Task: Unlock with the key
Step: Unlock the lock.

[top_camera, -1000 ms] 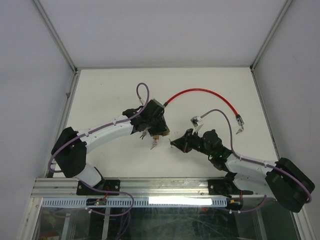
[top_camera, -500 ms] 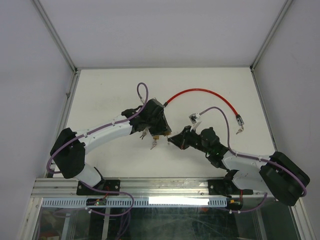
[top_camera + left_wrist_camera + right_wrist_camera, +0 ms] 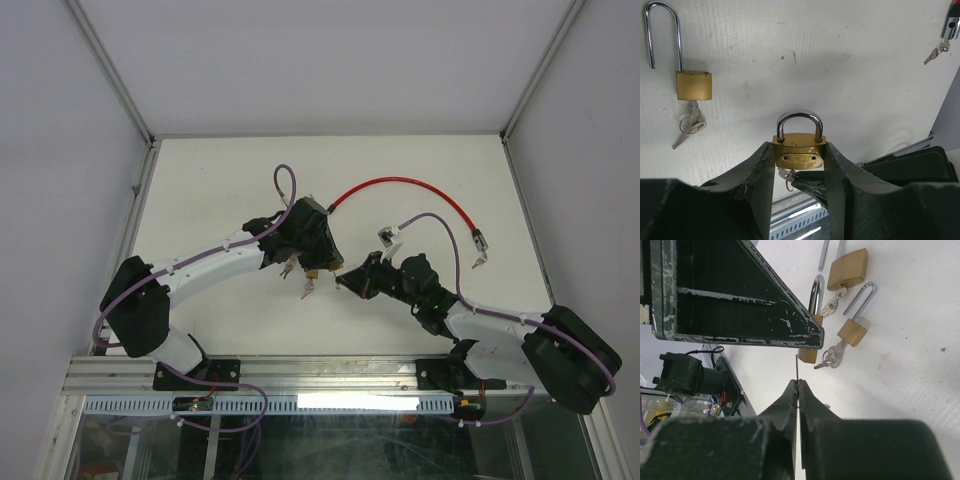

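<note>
Clamps padlock (image 3: 799, 159) in left gripper (image 3: 318, 266), shackle closed. Pinches key (image 3: 797, 371) in right gripper (image 3: 798, 385), fingers pressed together, just beneath padlock.

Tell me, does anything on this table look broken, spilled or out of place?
Nothing is broken or spilled. The one oddity: a long-shackle padlock lies on the table with its shackle sprung open and its keys left in it, while the brass padlock clamped in the left gripper is shut.

Left hand (image 3: 799, 162) around padlock (image 3: 799, 150); right hand (image 3: 797, 385) around key (image 3: 797, 369), just beside padlock
</note>
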You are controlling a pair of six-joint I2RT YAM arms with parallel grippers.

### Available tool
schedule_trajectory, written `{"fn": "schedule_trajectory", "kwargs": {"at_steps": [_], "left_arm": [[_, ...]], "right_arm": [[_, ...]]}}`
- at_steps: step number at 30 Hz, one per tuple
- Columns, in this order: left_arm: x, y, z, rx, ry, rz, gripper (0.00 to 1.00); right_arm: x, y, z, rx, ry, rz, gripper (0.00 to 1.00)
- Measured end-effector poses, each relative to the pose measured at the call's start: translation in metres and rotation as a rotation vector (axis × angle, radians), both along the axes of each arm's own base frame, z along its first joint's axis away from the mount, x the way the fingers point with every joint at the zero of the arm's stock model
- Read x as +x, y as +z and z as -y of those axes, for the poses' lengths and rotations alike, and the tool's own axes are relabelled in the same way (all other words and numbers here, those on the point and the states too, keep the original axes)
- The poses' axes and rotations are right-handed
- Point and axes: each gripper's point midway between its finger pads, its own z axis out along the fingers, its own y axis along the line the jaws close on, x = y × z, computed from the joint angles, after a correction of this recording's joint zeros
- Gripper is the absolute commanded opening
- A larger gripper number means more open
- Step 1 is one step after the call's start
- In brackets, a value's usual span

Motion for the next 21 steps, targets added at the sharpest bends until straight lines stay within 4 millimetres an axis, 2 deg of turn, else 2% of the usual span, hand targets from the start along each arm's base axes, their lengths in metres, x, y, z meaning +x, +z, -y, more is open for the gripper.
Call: {"fn": "schedule_trajectory", "kwargs": {"at_steps": [11, 21], "left_arm": [[0.000, 0.004, -0.001, -0.010, 0.000, 0.009, 0.07], [-0.001, 0.011, -0.001, -0.024, 0.001, 0.020, 0.07]], "right_arm": [[0.000, 0.007, 0.005, 0.001, -0.022, 0.009, 0.00], [0.001, -0.005, 0.011, -0.041, -0.043, -0.018, 0.00]]}}
